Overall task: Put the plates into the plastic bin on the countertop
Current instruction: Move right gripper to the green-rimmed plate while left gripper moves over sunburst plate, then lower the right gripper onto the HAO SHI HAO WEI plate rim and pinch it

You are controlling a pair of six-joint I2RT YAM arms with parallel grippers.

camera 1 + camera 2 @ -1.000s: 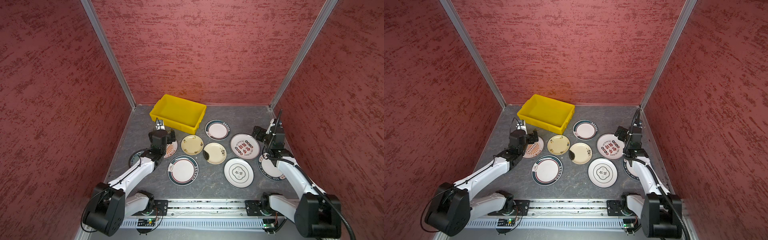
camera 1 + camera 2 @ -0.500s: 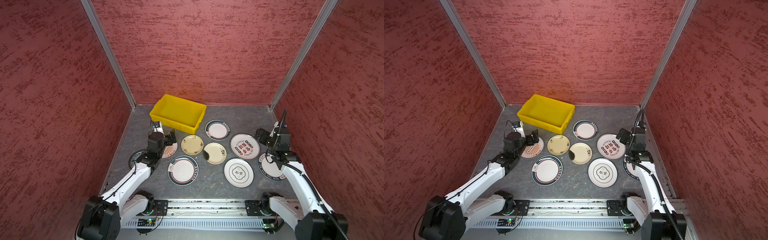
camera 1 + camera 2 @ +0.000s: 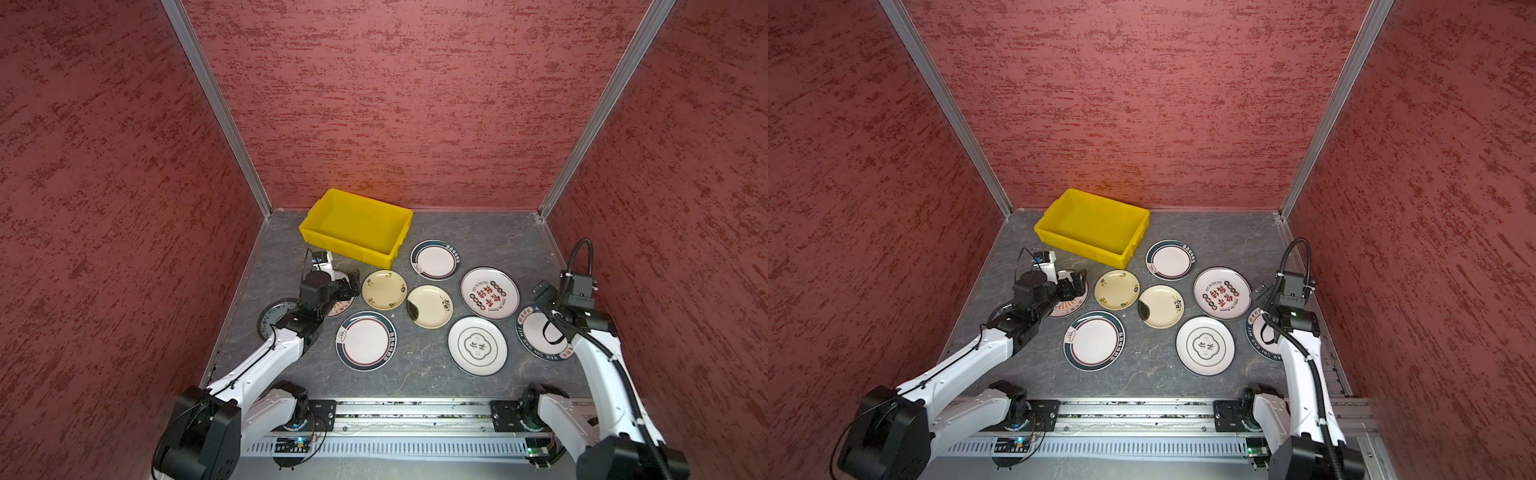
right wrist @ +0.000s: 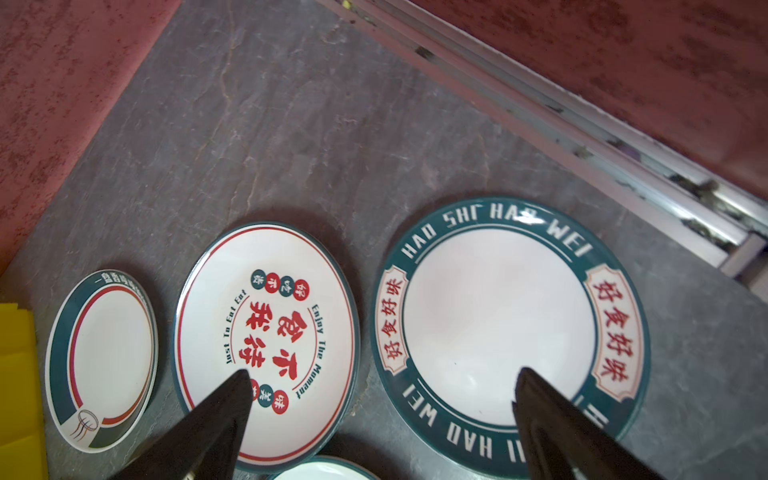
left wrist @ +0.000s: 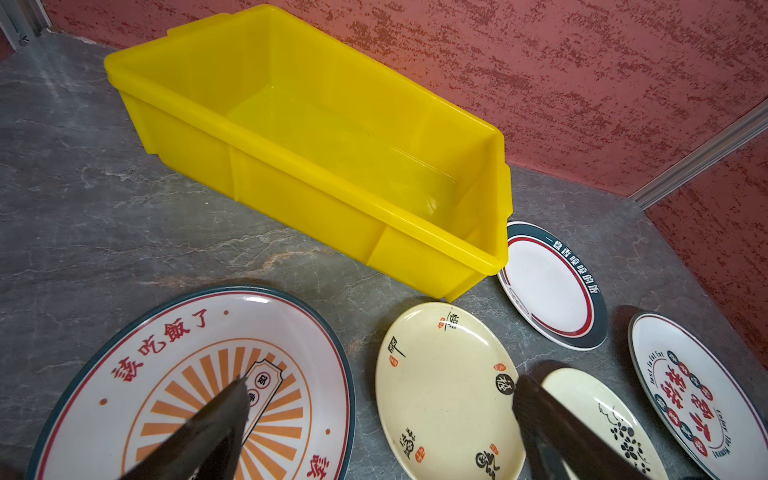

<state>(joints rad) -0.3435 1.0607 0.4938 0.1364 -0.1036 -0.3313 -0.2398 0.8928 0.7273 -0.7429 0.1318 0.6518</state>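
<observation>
1. Bright yellow rectangular plastic bin [image 3: 347,246] is sitting empty, 11 o'clock on grey stone-look countertop [image 3: 482,232].
2. Nine round shallow plates [image 3: 365,340] are lying outside it; nothing is binned yet.
3. Left gripper [image 5: 380,386] and right gripper [image 4: 384,374] are hovering wide open, empty.

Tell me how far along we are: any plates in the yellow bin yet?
Done: nothing; the plastic bin is empty. In hand: nothing; the left gripper is open above the sunburst plate, the right gripper open above the green-rimmed plate, neither holding anything. Left: all nine plates I can count, lying on the countertop.
</observation>
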